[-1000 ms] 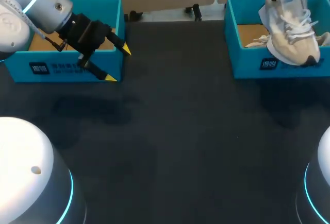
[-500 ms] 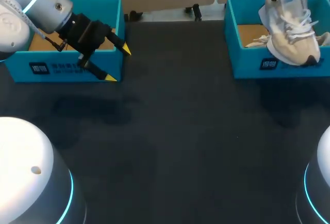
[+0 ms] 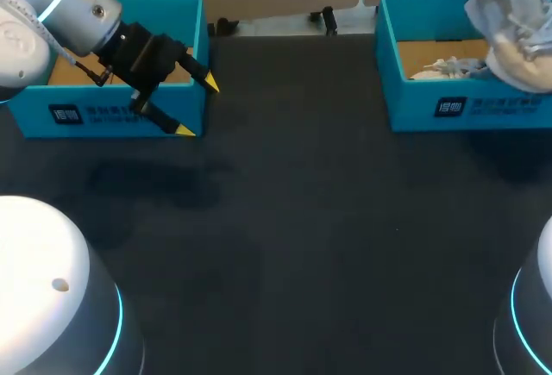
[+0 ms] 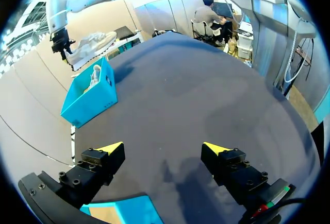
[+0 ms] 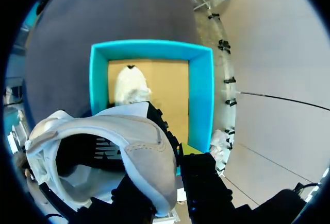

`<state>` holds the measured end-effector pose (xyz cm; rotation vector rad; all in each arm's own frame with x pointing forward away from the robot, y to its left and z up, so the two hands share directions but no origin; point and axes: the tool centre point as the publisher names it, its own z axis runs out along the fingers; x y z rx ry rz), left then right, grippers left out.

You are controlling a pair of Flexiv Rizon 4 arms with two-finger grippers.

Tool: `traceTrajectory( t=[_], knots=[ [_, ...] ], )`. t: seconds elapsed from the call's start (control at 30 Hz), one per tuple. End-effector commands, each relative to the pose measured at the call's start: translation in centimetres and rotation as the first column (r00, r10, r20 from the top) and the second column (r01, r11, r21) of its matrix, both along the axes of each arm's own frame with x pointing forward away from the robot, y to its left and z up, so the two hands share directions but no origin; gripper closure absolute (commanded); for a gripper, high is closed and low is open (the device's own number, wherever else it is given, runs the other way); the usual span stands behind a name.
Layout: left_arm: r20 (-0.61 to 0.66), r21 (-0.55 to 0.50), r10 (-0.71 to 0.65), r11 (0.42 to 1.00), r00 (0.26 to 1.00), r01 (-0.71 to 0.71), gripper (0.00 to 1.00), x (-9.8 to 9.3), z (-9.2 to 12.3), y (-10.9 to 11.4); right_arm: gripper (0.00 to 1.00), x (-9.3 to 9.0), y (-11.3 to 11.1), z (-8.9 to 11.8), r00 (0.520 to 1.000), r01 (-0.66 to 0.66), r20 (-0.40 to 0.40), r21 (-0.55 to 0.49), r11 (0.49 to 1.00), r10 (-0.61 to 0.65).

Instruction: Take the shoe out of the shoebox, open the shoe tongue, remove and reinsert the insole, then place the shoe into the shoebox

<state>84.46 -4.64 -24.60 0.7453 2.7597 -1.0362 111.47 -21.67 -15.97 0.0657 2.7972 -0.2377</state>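
**Head view:** The left gripper [image 3: 197,108] hangs open, its yellow tips spread, just in front of the corner of a teal cardboard box [image 3: 112,115] at the left rear of the dark bench [image 3: 293,220]. At the right rear, a beige lace-up shoe [image 3: 517,43] hangs in the air over the right end of a teal cardboard shoebox [image 3: 414,112]. A second pale shoe [image 3: 444,69] lies on the shoebox's brown floor.

**Left wrist view:** The left gripper [image 4: 164,149] holds its fingers wide apart above the bench [image 4: 206,80], with a corner of the teal cardboard box [image 4: 129,211] just beneath it. Far across the bench, the right gripper [image 4: 62,42] holds the shoe [image 4: 95,42] aloft over the shoebox [image 4: 95,100].

**Right wrist view:** The right gripper [image 5: 172,175] is clamped on the heel collar of the shoe [image 5: 129,147], whose opening faces the camera. Below it sits the shoebox [image 5: 152,49], open-topped. The second pale shoe [image 5: 129,87] lies inside on the brown floor, close to one side wall.
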Motion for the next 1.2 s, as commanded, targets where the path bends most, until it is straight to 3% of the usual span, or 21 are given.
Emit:
traceTrajectory(
  t=[0.03,0.57,0.83,0.97,1.13,1.2],
  knots=[
    [0.001,0.002,0.001,1.0,1.0,-0.001,0.0,-0.1,0.0,0.0,1.0,3.1,-1.7,-0.2,0.999,0.012,-0.041,-0.004,1.0,-0.012],
    [0.001,0.002,0.001,1.0,1.0,-0.001,0.0,-0.1,0.0,0.0,1.0,9.6,-10.0,-0.9,0.992,0.124,-0.026,-0.041,0.991,-0.125],
    [0.001,0.002,0.001,1.0,1.0,-0.001,0.0,-0.1,0.0,0.0,1.0,10.2,-11.0,-1.3,0.977,0.21,-0.032,-0.024,0.977,-0.211],
    [0.001,0.002,0.001,1.0,1.0,-0.001,0.0,-0.1,0.0,0.0,1.0,9.2,-11.4,-1.6,0.933,0.361,-0.016,0.033,0.932,-0.361],
    [0.001,0.002,0.001,1.0,1.0,-0.001,0.0,-0.1,0.0,0.0,1.0,8.2,-11.7,-1.0,0.803,0.587,0.047,0.114,0.802,-0.594],
    [0.001,0.002,0.001,1.0,1.0,-0.001,0.0,-0.1,0.0,0.0,1.0,8.1,-11.6,-0.9,0.773,0.617,0.103,0.106,0.78,-0.626]
  ],
)
